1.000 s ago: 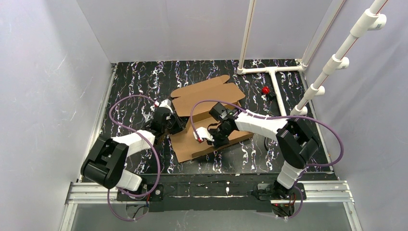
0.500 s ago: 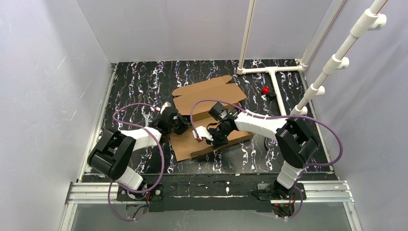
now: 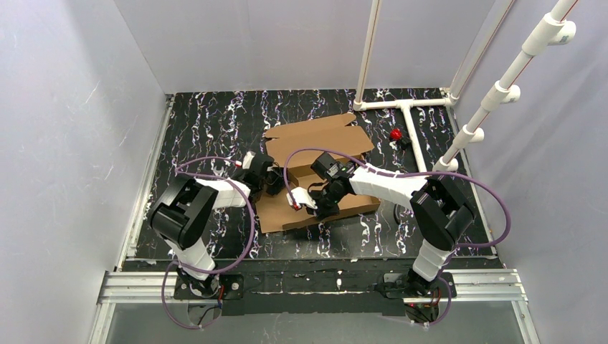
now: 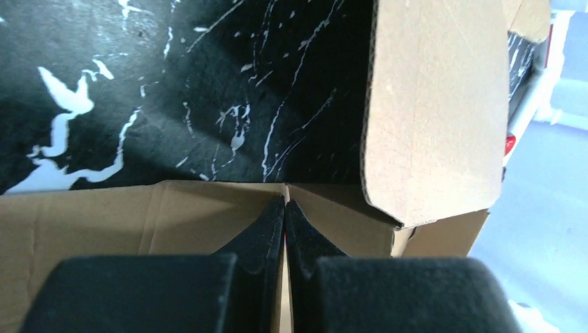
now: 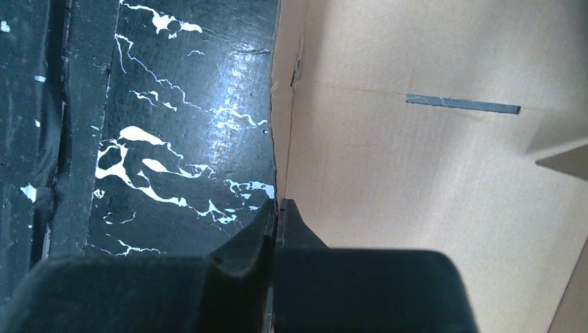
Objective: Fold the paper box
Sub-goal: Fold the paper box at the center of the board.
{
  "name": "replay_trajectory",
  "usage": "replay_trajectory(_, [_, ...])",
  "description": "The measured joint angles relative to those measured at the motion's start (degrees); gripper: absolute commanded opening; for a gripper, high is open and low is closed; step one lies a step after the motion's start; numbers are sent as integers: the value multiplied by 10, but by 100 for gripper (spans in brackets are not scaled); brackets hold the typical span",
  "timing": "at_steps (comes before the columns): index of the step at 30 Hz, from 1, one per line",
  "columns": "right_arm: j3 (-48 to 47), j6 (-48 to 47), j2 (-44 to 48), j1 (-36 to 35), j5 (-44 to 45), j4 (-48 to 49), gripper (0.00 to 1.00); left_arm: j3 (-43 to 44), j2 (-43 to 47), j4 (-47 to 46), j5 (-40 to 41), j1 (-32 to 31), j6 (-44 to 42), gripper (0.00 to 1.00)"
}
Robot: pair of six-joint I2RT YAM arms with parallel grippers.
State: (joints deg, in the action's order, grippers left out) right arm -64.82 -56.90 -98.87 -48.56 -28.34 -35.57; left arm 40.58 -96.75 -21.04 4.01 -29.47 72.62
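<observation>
Box, overhead: the paper box (image 3: 326,136) lay near the middle of the black, white-veined bench (image 3: 201,122). It was a brown cardboard sheet, partly folded. Its far flap with the rounded tabs pointed toward the back wall and its near panel lay toward the arms.
Left claw, overhead: the left claw (image 3: 274,183) sat at the box's left edge, against the cardboard. Its arm was bent in from the left.
Right claw, overhead: the right claw (image 3: 297,201) reached in from the right across the box, with its white finger pieces over the near panel. A purple cable (image 3: 301,154) arched above the cardboard.
Surroundings, overhead: a small red object (image 3: 395,134) lay on the bench just right of the box, beside a white pipe frame (image 3: 406,115).
Left claw, left wrist view: the left claw (image 4: 284,208) was nearly shut, tip close to tip, with a thin slit of cardboard visible between the pads. The tips rested over a flat panel, right at its far edge and on a crease line.
Box, left wrist view: one flap of the paper box (image 4: 437,125) stood raised to the right of the tips, with bare bench (image 4: 208,90) beyond the panel's edge.
Right claw, right wrist view: the right claw (image 5: 277,205) was closed narrow. The box's left edge ran straight into the seam between the tips and looked nipped there.
Box, right wrist view: the paper box (image 5: 416,180) filled the right half of the view, with a thin dark slot (image 5: 462,104) cut across it. The bench (image 5: 173,104) filled the left half.
</observation>
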Motion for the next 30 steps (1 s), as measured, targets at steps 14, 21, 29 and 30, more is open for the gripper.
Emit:
replay_trajectory(14, [1,14,0,0,9,11,1,31,-20,5,-32,0,3,21])
replay_trajectory(21, [1,23,0,3,9,12,2,10,44,-1,-96,12,-87,29])
replay_trajectory(29, [10,19,3,12,-9,16,12,-99,288,25,-168,60,-192,30])
replay_trajectory(30, [11,18,4,13,-11,15,12,-109,320,38,-179,61,-200,28])
